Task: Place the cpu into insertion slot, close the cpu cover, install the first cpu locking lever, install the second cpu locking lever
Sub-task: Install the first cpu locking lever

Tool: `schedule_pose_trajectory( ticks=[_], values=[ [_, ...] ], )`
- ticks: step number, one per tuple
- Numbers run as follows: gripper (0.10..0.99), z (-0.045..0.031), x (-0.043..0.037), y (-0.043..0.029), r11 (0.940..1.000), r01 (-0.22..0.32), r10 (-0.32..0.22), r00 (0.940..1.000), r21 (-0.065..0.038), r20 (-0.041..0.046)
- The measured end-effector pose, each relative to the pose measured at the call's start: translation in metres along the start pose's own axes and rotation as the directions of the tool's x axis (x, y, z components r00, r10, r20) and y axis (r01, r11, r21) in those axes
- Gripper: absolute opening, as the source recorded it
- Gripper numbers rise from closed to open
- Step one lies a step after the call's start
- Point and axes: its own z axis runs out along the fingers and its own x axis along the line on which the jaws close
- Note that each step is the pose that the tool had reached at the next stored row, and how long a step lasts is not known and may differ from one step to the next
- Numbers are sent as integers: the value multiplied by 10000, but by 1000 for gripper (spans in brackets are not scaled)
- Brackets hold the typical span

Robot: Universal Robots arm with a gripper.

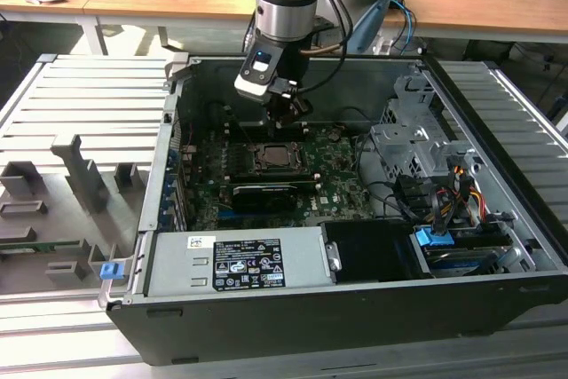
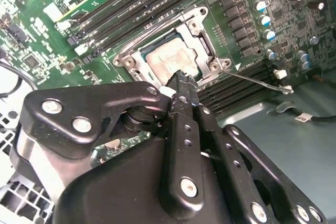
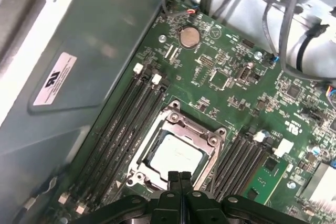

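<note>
Silver cpu [image 3: 176, 156] sits in slot [image 3: 149, 152], cover [image 3: 197, 124] down over its rim. Gripper [image 3: 178, 176] clenched, holding nothing, just above socket edge. Lever [image 2: 257, 81] juts out sideways: thin stiff wire, prob. springy, slippery; best pushed near free end.

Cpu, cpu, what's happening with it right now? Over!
Gripper shut, empty, just over the cpu. It's seated, cpu cover flat around it. One thin lever rod sticking out sideways.
</note>
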Motion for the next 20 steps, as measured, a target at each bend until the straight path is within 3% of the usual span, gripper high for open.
schedule_pose_trajectory(
  ticks=[17,20],
  values=[
    [106,0,0,0,9973,729,-729,9973,-5,1],
    [106,0,0,0,9921,1252,-1252,9921,-8,1]
  ],
)
